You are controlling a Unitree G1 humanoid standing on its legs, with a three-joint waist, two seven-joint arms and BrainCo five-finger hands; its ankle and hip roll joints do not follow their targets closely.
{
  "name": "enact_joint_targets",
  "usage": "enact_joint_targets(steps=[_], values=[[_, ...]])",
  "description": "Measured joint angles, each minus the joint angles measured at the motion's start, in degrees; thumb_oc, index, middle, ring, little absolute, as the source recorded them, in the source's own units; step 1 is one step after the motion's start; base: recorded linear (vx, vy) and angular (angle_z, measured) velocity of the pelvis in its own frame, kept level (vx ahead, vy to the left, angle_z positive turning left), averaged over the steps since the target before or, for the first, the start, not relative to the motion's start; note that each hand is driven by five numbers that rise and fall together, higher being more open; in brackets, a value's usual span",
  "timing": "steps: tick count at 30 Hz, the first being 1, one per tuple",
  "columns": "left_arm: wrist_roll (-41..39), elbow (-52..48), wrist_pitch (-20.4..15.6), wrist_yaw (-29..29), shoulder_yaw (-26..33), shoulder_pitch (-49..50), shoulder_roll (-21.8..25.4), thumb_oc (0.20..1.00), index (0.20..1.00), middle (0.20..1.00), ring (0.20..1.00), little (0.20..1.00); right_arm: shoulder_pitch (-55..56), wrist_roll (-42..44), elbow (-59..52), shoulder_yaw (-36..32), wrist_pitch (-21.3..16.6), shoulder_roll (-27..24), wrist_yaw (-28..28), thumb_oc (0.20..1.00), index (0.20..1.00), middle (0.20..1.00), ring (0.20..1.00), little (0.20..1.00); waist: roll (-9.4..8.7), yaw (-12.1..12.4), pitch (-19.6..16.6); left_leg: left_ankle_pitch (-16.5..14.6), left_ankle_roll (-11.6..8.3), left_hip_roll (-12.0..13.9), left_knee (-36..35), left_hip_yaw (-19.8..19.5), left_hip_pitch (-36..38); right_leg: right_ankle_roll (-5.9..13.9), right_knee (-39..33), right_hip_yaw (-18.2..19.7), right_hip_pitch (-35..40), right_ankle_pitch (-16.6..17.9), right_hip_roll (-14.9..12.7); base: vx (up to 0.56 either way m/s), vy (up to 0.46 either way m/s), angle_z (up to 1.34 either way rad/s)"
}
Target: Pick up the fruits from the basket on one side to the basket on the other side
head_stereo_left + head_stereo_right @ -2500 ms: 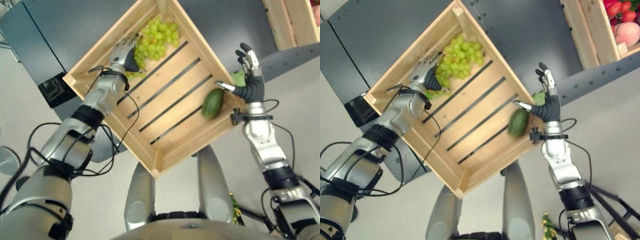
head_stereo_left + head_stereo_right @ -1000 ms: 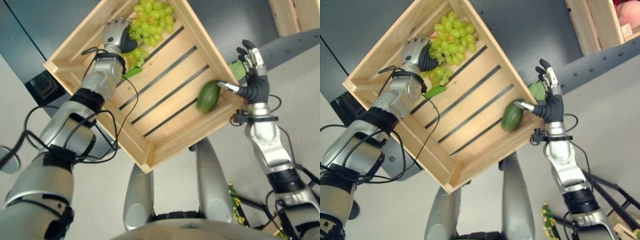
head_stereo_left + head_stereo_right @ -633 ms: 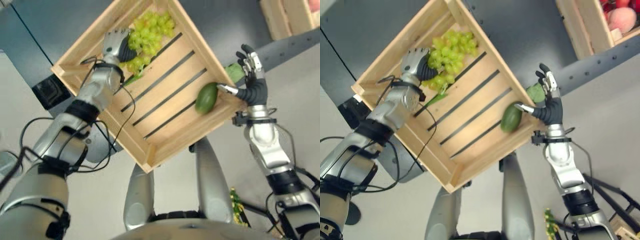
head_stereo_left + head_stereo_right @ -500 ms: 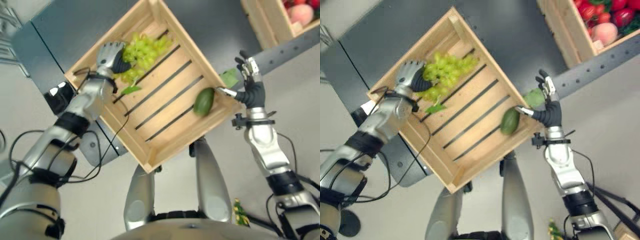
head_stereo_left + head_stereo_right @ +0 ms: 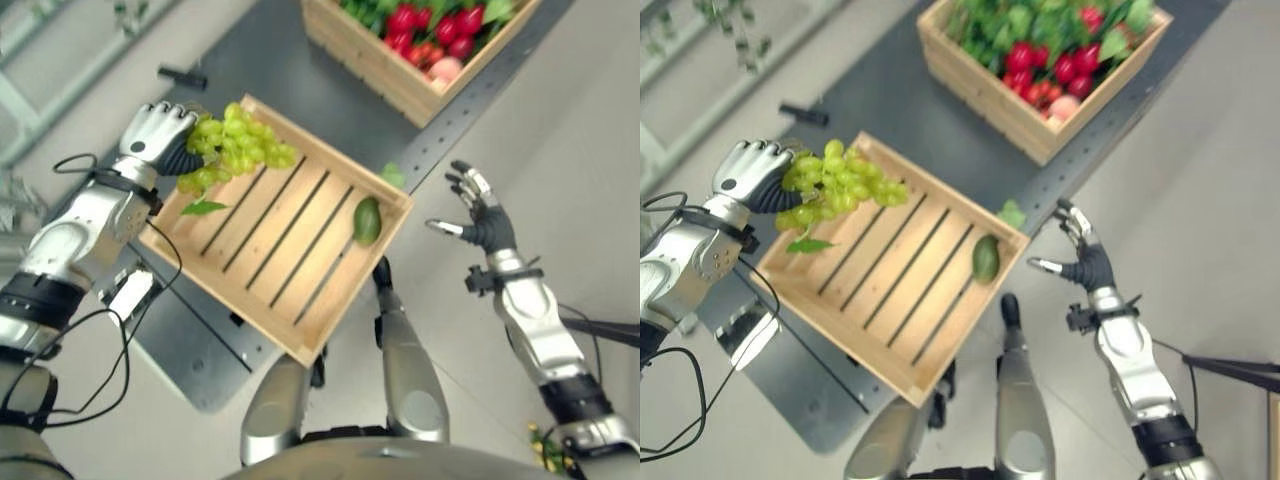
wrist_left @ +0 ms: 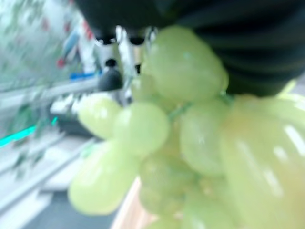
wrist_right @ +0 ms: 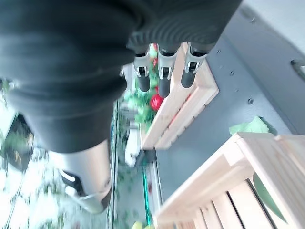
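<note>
Two wooden crates [image 5: 290, 270] on dark grey table [image 5: 260, 70] (pale floor), left hand [image 5: 155, 135] clutching grapes [image 5: 235, 145], right hand [image 5: 480, 215] spread wide.

No readable text or labels.

A shallow slatted wooden crate [image 5: 300, 330] sits on the near part of a dark grey metal table [image 5: 250, 70]. At the crate's far left corner the left hand [image 5: 155, 135] is curled round a bunch of green grapes [image 5: 235, 145], held over that corner. A green leaf [image 5: 203, 207] hangs from the near side of the grapes. A green avocado [image 5: 367, 220] rests inside against the crate's right wall. Far right on the table stands a second wooden crate heaped with red and green produce [image 5: 372, 62]. The right hand [image 5: 483, 222] hangs to the right, apart from both crates, fingers spread.
</note>
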Motion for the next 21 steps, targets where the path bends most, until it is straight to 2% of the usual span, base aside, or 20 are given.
enact_joint_targets(steps=[1,2,3,4,5,7,8,9,10,12,13,14,15,16,17,19,21], values=[[0.2,0.1,-0.2,-0.2,0.1,-0.3,0.2,0.200,0.200,0.200,0.200,0.200,1.0,0.0,-0.2,0.3,0.2,0.0,0.6,1.000,1.000,1.000,1.000,1.000,-0.80,-0.7,-1.7,0.1,-0.55,0.4,-0.7,0.3,1.0,0.67,1.7,0.5,2.3,0.3,-2.0,-0.04,0.025,-0.06],[0.9,0.1,-0.2,-0.3,-0.4,-1.2,0.4,0.200,0.200,0.200,0.200,0.200,0.9,0.1,-0.2,0.5,0.3,-0.1,1.0,1.000,1.000,1.000,1.000,1.000,-1.06,-0.1,-1.9,0.1,-0.63,0.9,-0.7,1.3,1.9,0.23,4.7,0.7,3.9,-0.5,-3.2,-0.06,0.029,-0.18],[1.6,0.0,-0.3,-0.6,-1.6,-2.3,0.5,0.200,0.200,0.200,0.200,0.200,0.9,0.2,-0.1,0.6,0.3,-0.1,1.5,1.000,1.000,1.000,1.000,1.000,-1.00,0.2,-2.0,0.0,-0.73,1.2,-0.7,1.3,2.7,0.19,7.8,0.8,5.1,-1.4,-3.3,-0.04,0.014,-0.16],[2.0,0.1,-0.9,-1.3,-4.3,-4.8,0.8,0.200,0.200,0.200,0.200,0.200,1.4,1.6,-0.5,1.3,0.4,0.0,2.5,1.000,1.000,1.000,1.000,1.000,-1.27,0.1,-2.9,-0.4,-1.90,1.6,-0.9,1.6,4.1,0.32,8.0,1.0,9.9,-2.1,-3.2,-0.08,-0.030,-0.25],[2.0,0.0,-1.6,-1.4,-5.9,-6.2,1.0,0.200,0.200,0.200,0.200,0.200,0.6,3.3,-0.5,1.9,0.8,0.5,3.7,1.000,1.000,1.000,1.000,1.000,-1.43,0.6,-3.6,-0.1,-3.22,1.4,-0.8,1.4,4.8,-0.41,5.4,0.7,11.4,-2.3,-2.3,-0.06,-0.043,-0.40],[2.0,-1.5,-2.4,-2.4,-6.2,-6.1,1.4,0.200,0.200,0.200,0.200,0.200,-0.9,5.3,-0.3,3.1,1.5,0.7,4.8,1.000,1.000,1.000,1.000,1.000,-1.40,1.8,-4.9,-0.5,-4.34,2.6,3.6,2.6,3.0,-4.02,0.1,-2.6,12.8,0.2,-0.9,-0.08,-0.096,-0.99],[2.0,-3.2,-3.1,-2.6,-6.3,-5.8,1.8,0.200,0.200,0.200,0.200,0.200,-1.8,6.0,-0.3,3.2,1.7,1.1,5.5,1.000,1.000,1.000,1.000,1.000,-2.55,3.7,-7.2,-1.2,-2.74,2.0,1.2,1.5,0.3,-4.47,-3.4,-4.3,11.9,1.7,-0.9,-0.06,-0.088,-1.37],[2.0,-3.9,-3.6,-2.6,-6.2,-5.3,1.8,0.200,0.200,0.200,0.200,0.200,-1.7,6.3,-0.3,3.2,1.8,0.4,5.8,1.000,1.000,1.000,1.000,1.000,-1.55,4.7,-9.2,2.1,-2.96,2.4,-3.8,1.1,0.7,-3.79,-4.6,-5.6,11.4,1.7,0.0,0.01,-0.114,-1.50],[2.1,-4.4,-4.4,-3.0,-6.4,-4.8,1.4,0.200,0.200,0.200,0.200,0.200,-1.7,6.9,0.4,3.2,2.8,0.6,6.1,1.000,1.000,1.000,1.000,1.000,-1.50,4.2,-9.6,3.7,-3.72,3.4,-6.0,3.1,4.0,-3.85,-6.1,-8.0,12.9,1.8,-0.9,0.01,-0.078,-0.87],[2.6,-5.2,-5.4,-3.6,-6.3,-4.4,0.9,0.200,0.200,0.200,0.200,0.200,0.4,7.3,-0.1,4.3,3.7,-0.5,7.1,1.000,1.000,1.000,1.000,1.000,-1.64,3.3,-12.1,3.4,-4.57,4.9,-7.1,7.3,5.7,-2.63,-5.5,-11.9,13.2,0.5,-1.5,0.05,-0.155,-0.75],[3.0,-5.2,-5.6,-3.9,-6.3,-4.4,0.6,0.200,0.200,0.200,0.200,0.200,1.5,8.0,-0.2,4.7,3.7,-0.4,7.8,1.000,1.000,1.000,1.000,1.000,-2.18,2.1,-13.7,3.1,-5.48,5.8,-6.8,9.1,6.3,-2.24,-3.0,-11.6,12.5,0.9,-1.7,0.08,-0.207,-0.51],[3.2,-5.2,-5.8,-4.0,-6.5,-4.5,0.7,0.200,0.200,0.200,0.200,0.200,2.0,8.6,-0.1,5.3,3.9,-0.2,8.3,1.000,1.000,1.000,1.000,1.000,-2.33,1.6,-14.6,3.4,-5.81,6.2,-6.7,10.1,6.4,-3.42,-3.0,-10.7,12.5,0.4,-1.8,0.03,-0.147,-0.35],[3.3,-5.2,-6.3,-4.1,-8.1,-5.3,0.5,0.200,0.200,0.200,0.200,0.200,2.2,11.2,0.0,6.8,4.5,-0.9,9.5,1.000,1.000,1.000,1.000,1.000,-1.90,1.2,-15.7,3.4,-5.95,7.0,-6.8,10.7,6.6,-3.86,-3.3,-10.1,11.9,0.4,-0.6,0.03,-0.132,-0.28],[3.5,-5.0,-6.5,-4.3,-9.9,-6.4,0.4,0.200,0.200,0.200,0.200,0.200,2.0,13.4,0.2,7.5,5.2,-1.4,10.2,1.000,1.000,1.000,1.000,1.000,-1.52,1.3,-16.0,3.4,-6.00,6.7,-6.9,10.5,6.5,-4.44,-3.6,-9.1,11.7,0.8,0.2,0.04,-0.125,-0.50],[4.3,-4.3,-7.2,-4.9,-14.3,-9.3,0.1,0.200,0.200,0.200,0.200,0.200,1.4,18.2,-0.1,9.8,7.1,-3.2,11.8,1.000,1.000,1.000,1.000,1.000,-0.55,1.3,-16.7,4.2,-7.14,7.6,-7.1,10.6,6.6,-5.09,-4.4,-8.3,11.6,1.7,1.0,0.06,-0.137,-0.37],[4.4,-3.3,-8.7,-6.9,-24.2,-15.9,-0.2,0.200,0.200,0.200,0.200,0.200,-0.6,24.1,-0.6,15.3,10.0,-7.5,14.9,1.000,1.000,1.000,1.000,1.000,0.73,1.2,-17.4,4.2,-7.26,8.0,-7.6,10.6,7.6,-5.42,-5.6,-7.7,12.3,2.2,2.0,0.04,-0.142,-0.36],[4.3,-3.5,-10.0,-7.7,-31.1,-21.4,-0.5,0.200,0.200,0.200,0.200,0.200,-2.8,25.9,-1.0,18.5,11.4,-9.5,16.2,1.000,1.000,1.000,1.000,1.000,1.38,0.9,-17.7,4.3,-7.34,8.3,-8.0,10.6,8.6,-5.35,-6.1,-6.9,12.9,2.3,2.7,0.01,-0.100,-0.25]])
